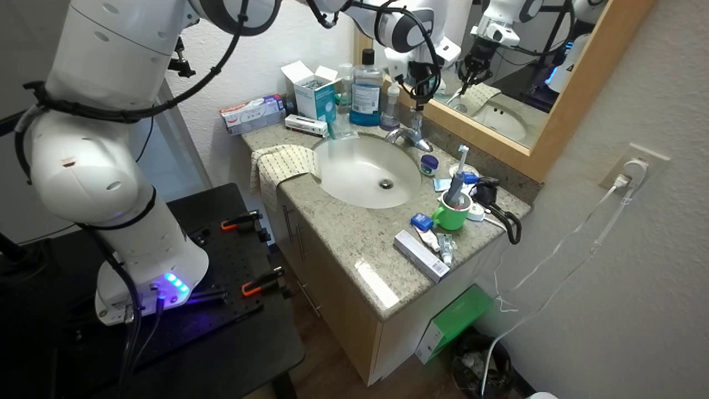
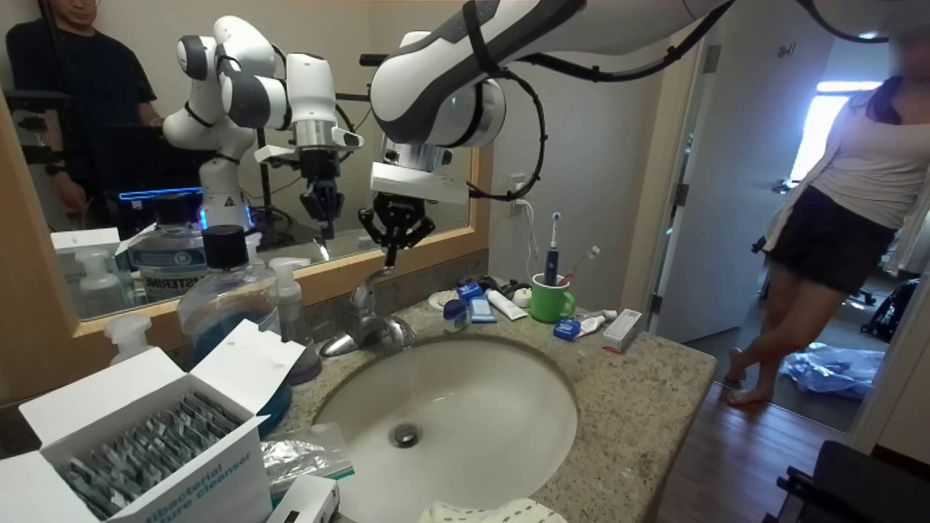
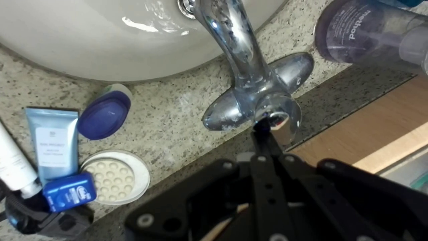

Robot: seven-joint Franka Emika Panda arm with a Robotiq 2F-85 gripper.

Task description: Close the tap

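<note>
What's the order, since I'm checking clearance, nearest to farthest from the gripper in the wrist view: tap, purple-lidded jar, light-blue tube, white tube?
1. Tap: right by the gripper; whether they touch is unclear.
2. Purple-lidded jar: left of the tap, near the basin.
3. Light-blue tube: left of the jar.
4. White tube: farther left, at the picture's edge.

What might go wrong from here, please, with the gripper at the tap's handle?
The shut gripper could slip off the smooth chrome handle of the tap, leaving what looks like a thin water stream running. It is near the wooden mirror frame and might bump it. A sideways swing could knock over the purple soap bottle beside the tap.
</note>
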